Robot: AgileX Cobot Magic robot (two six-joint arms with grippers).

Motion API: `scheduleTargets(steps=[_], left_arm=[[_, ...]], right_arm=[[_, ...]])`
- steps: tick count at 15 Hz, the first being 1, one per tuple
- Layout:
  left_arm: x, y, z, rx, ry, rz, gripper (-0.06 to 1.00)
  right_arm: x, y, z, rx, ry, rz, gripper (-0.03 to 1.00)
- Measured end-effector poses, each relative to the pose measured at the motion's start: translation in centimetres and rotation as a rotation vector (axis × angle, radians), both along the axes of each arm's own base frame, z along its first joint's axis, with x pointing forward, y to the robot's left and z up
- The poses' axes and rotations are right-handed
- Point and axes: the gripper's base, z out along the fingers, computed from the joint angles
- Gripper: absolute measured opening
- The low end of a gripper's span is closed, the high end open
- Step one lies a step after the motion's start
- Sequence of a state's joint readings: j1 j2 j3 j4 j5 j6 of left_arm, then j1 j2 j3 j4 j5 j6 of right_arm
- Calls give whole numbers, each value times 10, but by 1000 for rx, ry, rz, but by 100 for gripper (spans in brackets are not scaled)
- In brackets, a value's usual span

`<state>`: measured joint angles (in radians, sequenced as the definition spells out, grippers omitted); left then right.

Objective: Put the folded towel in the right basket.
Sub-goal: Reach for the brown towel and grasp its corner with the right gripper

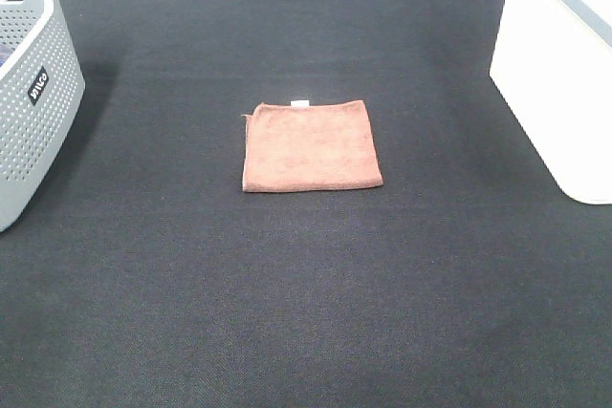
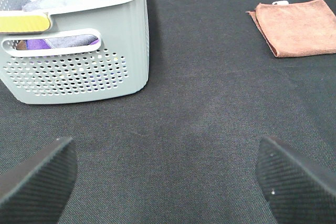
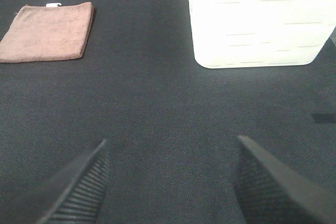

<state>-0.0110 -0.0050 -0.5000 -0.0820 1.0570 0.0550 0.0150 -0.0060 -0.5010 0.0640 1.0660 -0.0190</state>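
A folded reddish-brown towel (image 1: 311,145) with a small white tag lies flat in the middle of the black cloth-covered table. It also shows in the left wrist view (image 2: 296,27) and the right wrist view (image 3: 47,31). The white right basket (image 1: 559,74) stands at the right edge; it shows in the right wrist view (image 3: 260,19). My left gripper (image 2: 168,182) is open and empty, well short of the towel. My right gripper (image 3: 168,182) is open and empty, in front of the white basket. Neither arm shows in the high view.
A grey perforated basket (image 1: 29,93) holding several pieces of laundry stands at the left edge, close ahead of my left gripper in its wrist view (image 2: 79,51). The black cloth (image 1: 306,312) covers the whole table.
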Motion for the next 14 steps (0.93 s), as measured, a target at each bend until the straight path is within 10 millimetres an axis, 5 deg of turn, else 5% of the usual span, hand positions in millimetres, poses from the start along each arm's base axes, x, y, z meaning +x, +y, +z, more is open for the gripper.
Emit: scheduleTargets(steps=[14], left_arm=[[0,0,0,0,0,0,88]], right_arm=[[0,0,0,0,0,0,63]])
